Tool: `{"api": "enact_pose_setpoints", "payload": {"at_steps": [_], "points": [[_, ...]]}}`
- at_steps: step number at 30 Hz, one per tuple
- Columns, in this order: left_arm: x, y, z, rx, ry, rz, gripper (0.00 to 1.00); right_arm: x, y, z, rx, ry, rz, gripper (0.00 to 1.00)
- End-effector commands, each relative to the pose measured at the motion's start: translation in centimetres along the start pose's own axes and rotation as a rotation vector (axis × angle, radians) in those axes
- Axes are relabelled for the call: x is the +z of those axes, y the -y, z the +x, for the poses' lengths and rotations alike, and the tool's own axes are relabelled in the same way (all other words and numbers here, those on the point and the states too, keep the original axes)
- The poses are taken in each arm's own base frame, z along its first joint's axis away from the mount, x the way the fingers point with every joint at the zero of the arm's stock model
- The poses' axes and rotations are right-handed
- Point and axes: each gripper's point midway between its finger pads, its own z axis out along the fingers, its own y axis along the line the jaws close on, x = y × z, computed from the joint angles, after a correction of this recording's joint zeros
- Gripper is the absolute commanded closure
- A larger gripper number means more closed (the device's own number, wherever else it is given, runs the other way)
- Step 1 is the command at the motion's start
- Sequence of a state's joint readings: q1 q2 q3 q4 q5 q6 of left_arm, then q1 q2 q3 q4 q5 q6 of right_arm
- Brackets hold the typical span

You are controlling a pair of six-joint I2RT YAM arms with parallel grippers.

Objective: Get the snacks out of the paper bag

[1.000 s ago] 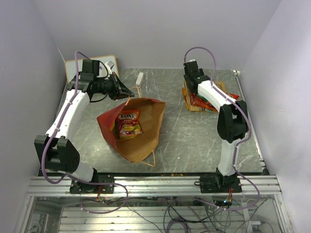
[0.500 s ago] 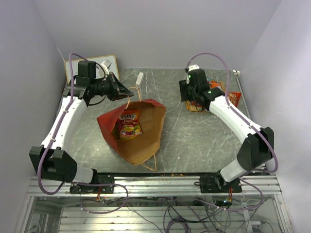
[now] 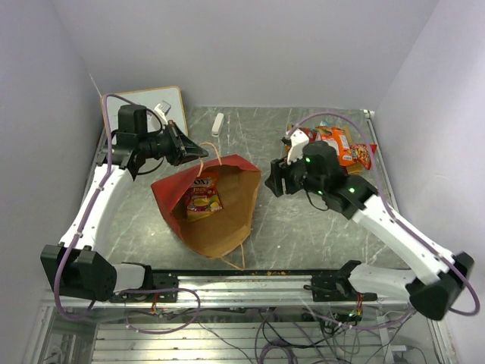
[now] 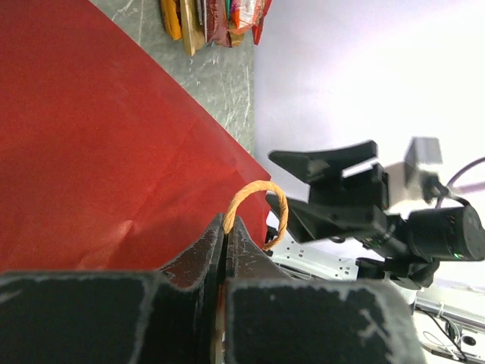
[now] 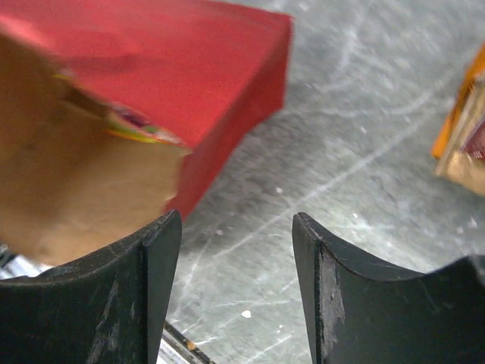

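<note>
The paper bag (image 3: 227,220) lies open in the middle left, red outside, brown inside. One red and yellow snack packet (image 3: 202,194) lies inside it. My left gripper (image 3: 200,150) is shut on the bag's tan cord handle (image 4: 258,203) at the bag's far rim; in the left wrist view the gripper (image 4: 226,226) pinches the cord above the red bag wall (image 4: 98,152). My right gripper (image 3: 270,183) is open and empty, just right of the bag's mouth. In the right wrist view this gripper (image 5: 236,226) hangs over bare table beside the bag (image 5: 189,68), with a packet edge (image 5: 140,127) showing inside.
A pile of orange and red snack packets (image 3: 342,145) lies at the back right, also in the left wrist view (image 4: 216,17) and at the right wrist view's edge (image 5: 464,133). A whiteboard (image 3: 144,102) leans at the back left. A small white object (image 3: 217,123) lies behind the bag.
My right arm has swung from the snack pile at the back right forward and left to the bag's mouth. My left gripper keeps the handle and has shifted slightly.
</note>
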State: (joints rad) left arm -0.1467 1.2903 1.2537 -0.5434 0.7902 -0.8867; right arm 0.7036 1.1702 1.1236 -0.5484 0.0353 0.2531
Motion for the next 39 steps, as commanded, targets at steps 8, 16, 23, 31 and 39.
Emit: {"api": "enact_pose_setpoints", "payload": {"at_steps": [8,16,23,31,39], "points": [[-1.7,2.1,0.5,0.045,0.035,0.049,0.93,-7.3,-13.5,-2.1,-0.542,0.362,-0.637,0.47],[-1.9,1.9,0.8,0.045,0.017,0.029,0.93,-1.7,-21.1,3.4,-0.809,0.324,-0.650,0.49],[-2.0,1.9,1.1,0.025,-0.004,0.017,0.93,5.6,-22.5,5.3,-0.817,0.398,-0.476,0.43],[-2.3,1.2,2.3,0.000,-0.039,-0.013,0.93,13.4,-18.8,6.4,-0.958,0.306,-0.225,0.30],[-2.2,0.5,2.8,-0.002,-0.052,-0.018,0.93,18.0,-15.3,7.9,-1.060,0.221,-0.174,0.27]]}}
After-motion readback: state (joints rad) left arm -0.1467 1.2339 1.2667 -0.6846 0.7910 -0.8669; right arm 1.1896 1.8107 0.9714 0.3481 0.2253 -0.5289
